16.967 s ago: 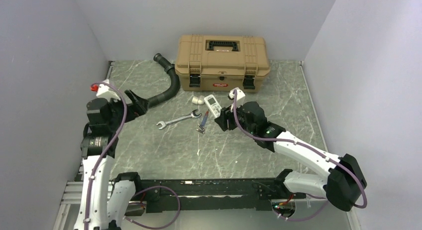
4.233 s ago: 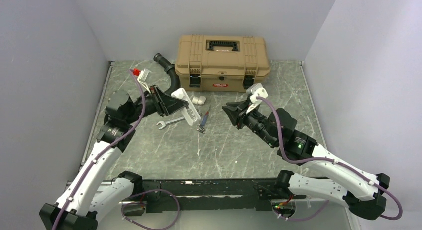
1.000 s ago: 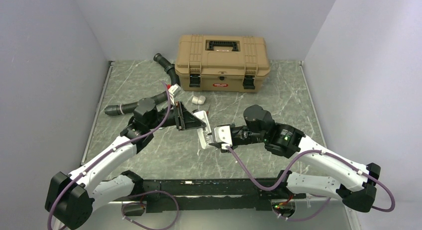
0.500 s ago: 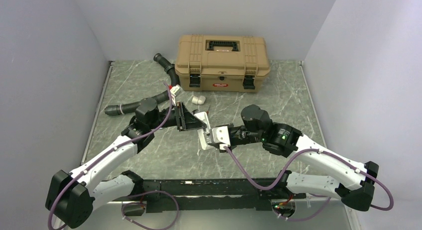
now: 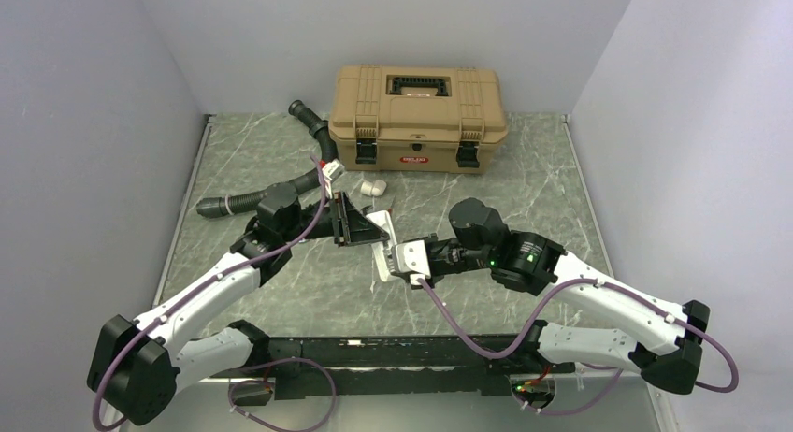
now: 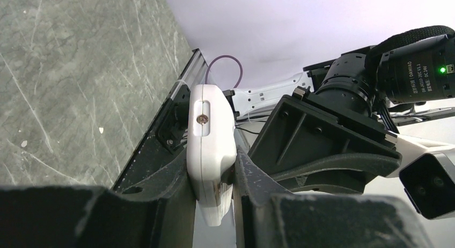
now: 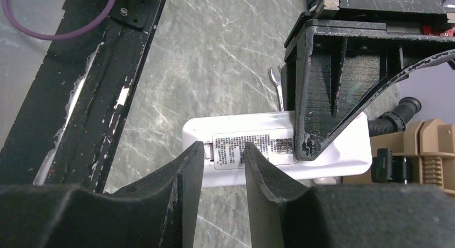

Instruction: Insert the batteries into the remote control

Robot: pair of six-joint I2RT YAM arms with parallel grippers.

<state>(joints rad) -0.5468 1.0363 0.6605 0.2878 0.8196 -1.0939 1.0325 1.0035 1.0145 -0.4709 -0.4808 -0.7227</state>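
We held the remote control (image 7: 338,151) clamped in the left end effector (image 6: 213,175) above the desk (image 7: 214,60), its long axis crossing the parted right end effector (image 7: 222,150) at its labelled back.

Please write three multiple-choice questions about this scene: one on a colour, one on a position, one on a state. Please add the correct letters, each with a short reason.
1. The toolbox is: A red; B blue; C tan.
2. The remote control is: A inside the toolbox; B in the left hand, above the table; C lying on the table.
3. The toolbox lid is: A closed, latches down; B open; C taken off.
Answers: 1 C, its shell is tan; 2 B, the hand clamps it in the left wrist view; 3 A, the lid lies flat, latches down.
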